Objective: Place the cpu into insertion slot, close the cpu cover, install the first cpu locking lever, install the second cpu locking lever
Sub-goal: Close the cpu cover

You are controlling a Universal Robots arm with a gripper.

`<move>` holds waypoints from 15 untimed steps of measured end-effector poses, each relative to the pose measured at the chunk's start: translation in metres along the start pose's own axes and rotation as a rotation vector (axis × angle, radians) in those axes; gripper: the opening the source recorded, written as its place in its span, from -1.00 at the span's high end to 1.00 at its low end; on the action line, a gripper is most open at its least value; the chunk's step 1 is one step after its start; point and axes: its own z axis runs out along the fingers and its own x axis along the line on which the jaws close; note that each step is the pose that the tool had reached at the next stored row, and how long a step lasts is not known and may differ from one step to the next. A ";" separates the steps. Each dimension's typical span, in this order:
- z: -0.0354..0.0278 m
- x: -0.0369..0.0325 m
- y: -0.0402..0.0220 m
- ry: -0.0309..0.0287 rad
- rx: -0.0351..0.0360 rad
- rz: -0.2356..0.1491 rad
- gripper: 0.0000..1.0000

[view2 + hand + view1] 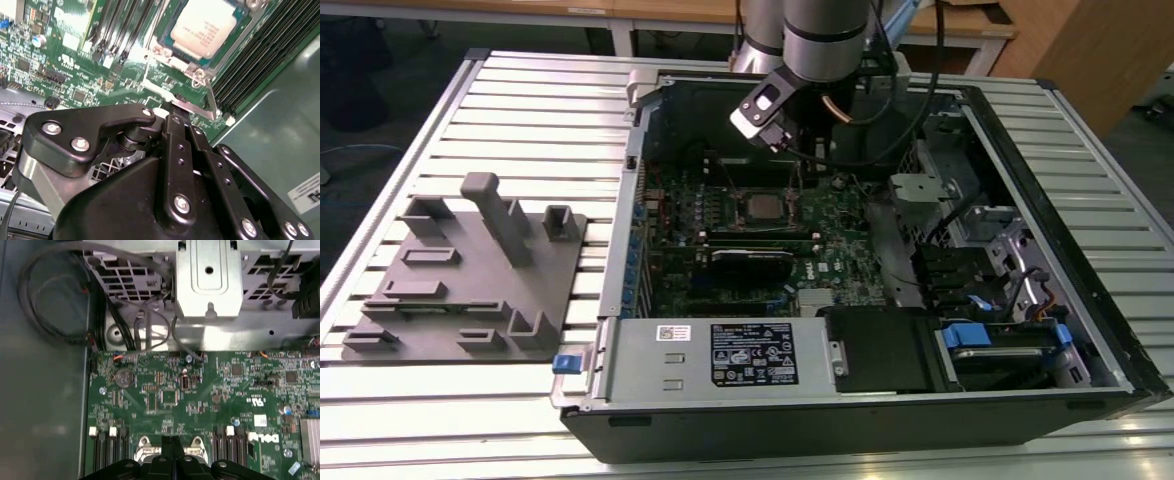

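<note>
Your arm (pixel 827 30) reaches down into the open computer case (pixel 1067 200), which lies on the slatted desk (pixel 520 100). In the exterior view the arm comes in from 12 o'clock and stops above the green board.

The tool (pixel 172 107) is clenched. In both wrist views its two black fingers (pixel 180 145) are pressed together, with nothing between them. You can see the same tight tips (pixel 172 441) in the first wrist view, low over the board (pixel 200 400).

The cpu (pixel 202 25) is in the insertion slot (pixel 732 207) with its dull silver top facing up. In the exterior view the cpu (pixel 761 208) is at about 6 o'clock from the arm's wrist, near the middle of the board.

The cpu cover (pixel 234 46) looks like it lies flat around the chip, so the silver top shows through its big square hole.

A thin metal lever (pixel 212 100) stands up from the edge of the slot, just beside the tool's tips. It is not hooked down.

In the exterior view a silver box with a white label (pixel 654 355) sits at 6 o'clock from the cpu. A grey block with pegs (pixel 467 290) rests on the desk at 9 o'clock from the case.
</note>
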 end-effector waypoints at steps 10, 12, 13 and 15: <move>-0.0002 -0.0002 -0.0108 -0.0003 -0.0048 0.000 0.79; -0.0001 -0.0002 -0.0108 -0.0003 -0.0028 0.000 0.79; 0.0002 -0.0002 -0.0109 -0.0002 0.0056 0.000 0.79; 0.0007 -0.0003 -0.0110 -0.0012 0.0339 0.001 0.79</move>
